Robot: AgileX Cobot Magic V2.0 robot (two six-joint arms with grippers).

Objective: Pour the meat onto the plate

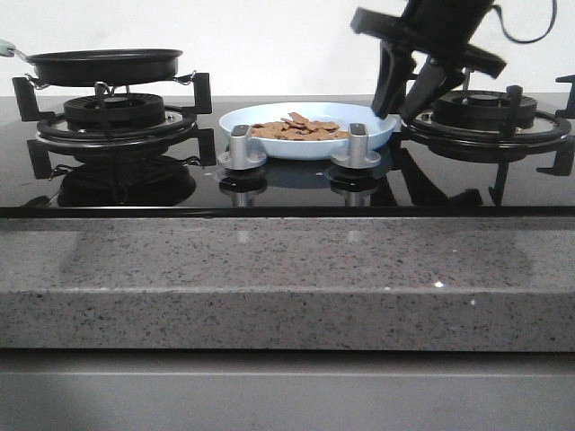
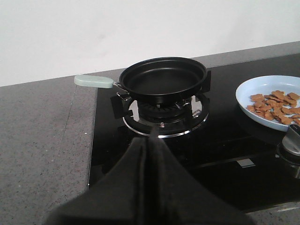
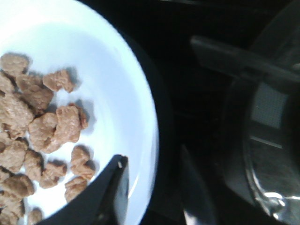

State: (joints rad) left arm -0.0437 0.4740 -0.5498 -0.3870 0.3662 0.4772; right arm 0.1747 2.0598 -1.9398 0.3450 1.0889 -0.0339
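A plain white wall (image 1: 225,45) filled the upper part of the front view, evenly lit, no shadows to speak of. Below it ran a glossy black glass hob (image 1: 287,184) w/ reflections, set in a speckled grey stone countertop (image 1: 287,278) across the middle; a flat grey cabinet front (image 1: 287,391) sat along the bottom edge.

A grey speckled stone counter (image 1: 269,269) is carrying a glossy black glass hob (image 1: 287,193). The pale blue plate (image 1: 377,135) is sitting directly on the glass between two burner grates (image 1: 117,121), behind two silver knobs (image 1: 241,145).
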